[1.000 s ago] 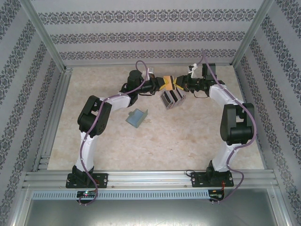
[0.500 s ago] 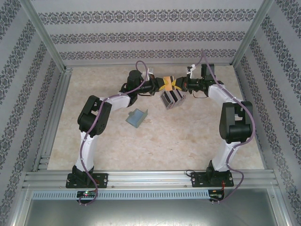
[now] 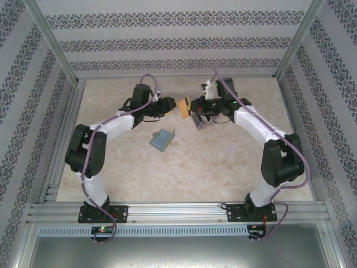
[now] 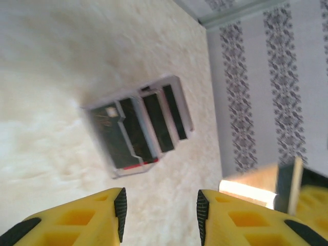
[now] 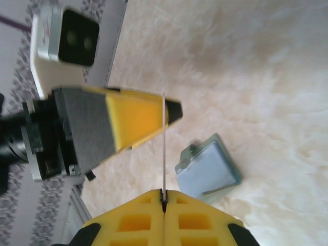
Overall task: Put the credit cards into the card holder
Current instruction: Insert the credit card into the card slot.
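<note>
An orange-yellow credit card (image 3: pixel 183 107) hangs above the back of the table, with my right gripper (image 3: pixel 193 107) shut on its edge. In the right wrist view the card (image 5: pixel 163 138) shows edge-on, rising from the shut right gripper (image 5: pixel 164 195). My left gripper (image 3: pixel 170 106) stands open just left of the card and apart from it. Its jaws (image 4: pixel 160 212) have nothing between them. The sage-green card holder (image 3: pixel 162 139) lies partly open on the table below both grippers and also shows beside the card (image 5: pixel 207 169). Dark credit cards (image 4: pixel 134 134) sit in a grey rack.
The grey slotted rack (image 3: pixel 202 118) stands on the table just below the right gripper. Metal frame rails (image 3: pixel 61 139) and patterned walls enclose the table on three sides. Open tabletop (image 3: pixel 184 173) spreads in front of the card holder.
The left gripper has opened, let go of the orange card and drawn back to the left. The right gripper has shut on the card and carried it a little left.
</note>
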